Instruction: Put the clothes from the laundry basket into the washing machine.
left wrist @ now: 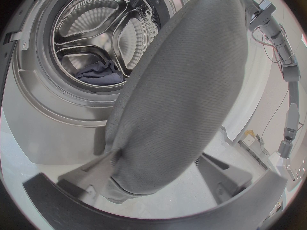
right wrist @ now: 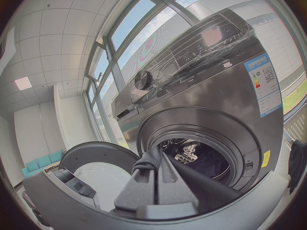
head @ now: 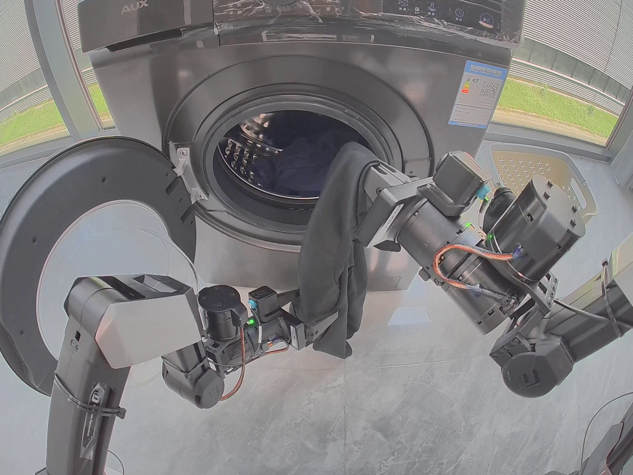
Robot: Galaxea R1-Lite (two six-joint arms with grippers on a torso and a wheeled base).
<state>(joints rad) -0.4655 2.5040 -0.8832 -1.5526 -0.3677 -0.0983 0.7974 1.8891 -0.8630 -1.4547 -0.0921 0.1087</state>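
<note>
Head view: my right gripper [head: 370, 174] is clamped on the top of a dark grey garment [head: 330, 252] at the mouth of the washing machine [head: 297, 67], whose door [head: 66, 232] is swung wide. The cloth hangs outside down to the left gripper [head: 320, 330], and the laundry basket [head: 537, 166] stands behind the right arm. Left wrist view: the left fingers [left wrist: 91, 176] stand spread, the hem resting against one, not pinched; navy clothes [left wrist: 99, 74] lie in the drum. Right wrist view: the closed fingers pinch a fold, aimed at the opening. I judge this loading step half done. Next I would push the right arm deeper, lift the tail over the rim, then release.
</note>
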